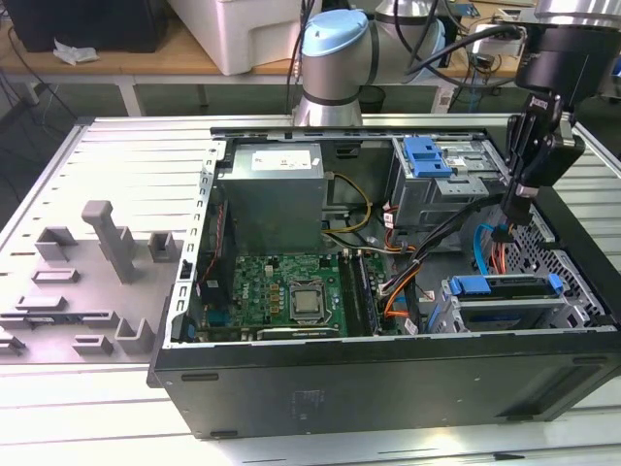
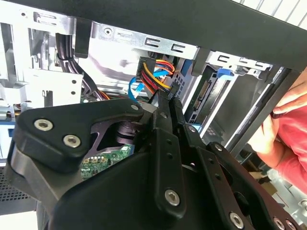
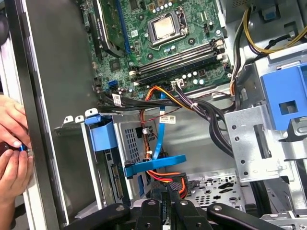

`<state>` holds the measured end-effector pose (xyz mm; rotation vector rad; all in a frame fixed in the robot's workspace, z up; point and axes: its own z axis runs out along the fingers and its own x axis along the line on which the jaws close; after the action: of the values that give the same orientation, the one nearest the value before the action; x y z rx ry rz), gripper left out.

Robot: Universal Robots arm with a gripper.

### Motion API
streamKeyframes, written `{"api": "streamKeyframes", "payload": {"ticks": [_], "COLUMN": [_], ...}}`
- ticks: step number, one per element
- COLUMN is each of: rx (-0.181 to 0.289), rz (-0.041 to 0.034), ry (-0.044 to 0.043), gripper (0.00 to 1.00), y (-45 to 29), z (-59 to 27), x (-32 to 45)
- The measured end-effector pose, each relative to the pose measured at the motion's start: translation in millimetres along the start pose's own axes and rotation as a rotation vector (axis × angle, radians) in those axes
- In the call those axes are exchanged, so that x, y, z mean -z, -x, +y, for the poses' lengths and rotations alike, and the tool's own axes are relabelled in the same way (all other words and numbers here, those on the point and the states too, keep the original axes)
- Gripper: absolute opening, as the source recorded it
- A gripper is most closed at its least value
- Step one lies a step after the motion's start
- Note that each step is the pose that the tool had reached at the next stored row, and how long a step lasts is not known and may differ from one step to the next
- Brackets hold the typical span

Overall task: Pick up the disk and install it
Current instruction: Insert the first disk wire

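Your pincer [image 1: 515, 206], fingers closed on a cable connector, hangs over the cables [image 3: 168, 176] just beside the drive cage [image 1: 439, 313] holding the disk [image 3: 106, 163]. Move slowly and avoid snagging wiring (a person's hands [image 3: 12, 148] rest at the case [image 1: 388, 388] edge).

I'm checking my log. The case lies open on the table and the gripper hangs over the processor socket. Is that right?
Not quite. The case does lie open on the table, but the gripper hangs by the drive cages at the exterior view's right, well away from the processor socket; the exterior view shows it.
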<state>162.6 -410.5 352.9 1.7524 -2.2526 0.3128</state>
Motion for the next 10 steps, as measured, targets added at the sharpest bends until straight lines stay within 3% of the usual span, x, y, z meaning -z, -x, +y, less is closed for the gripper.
{"api": "streamKeyframes", "payload": {"ticks": [5, 10], "rx": [0.006, 0.013], "rz": [-0.0162, -0.0468], "ry": [-0.0018, -0.0013], "gripper": [0.17, 0.17], "y": [-2.8, -8.4], "z": [0.5, -0.2], "x": [-0.5, -1.5]}}
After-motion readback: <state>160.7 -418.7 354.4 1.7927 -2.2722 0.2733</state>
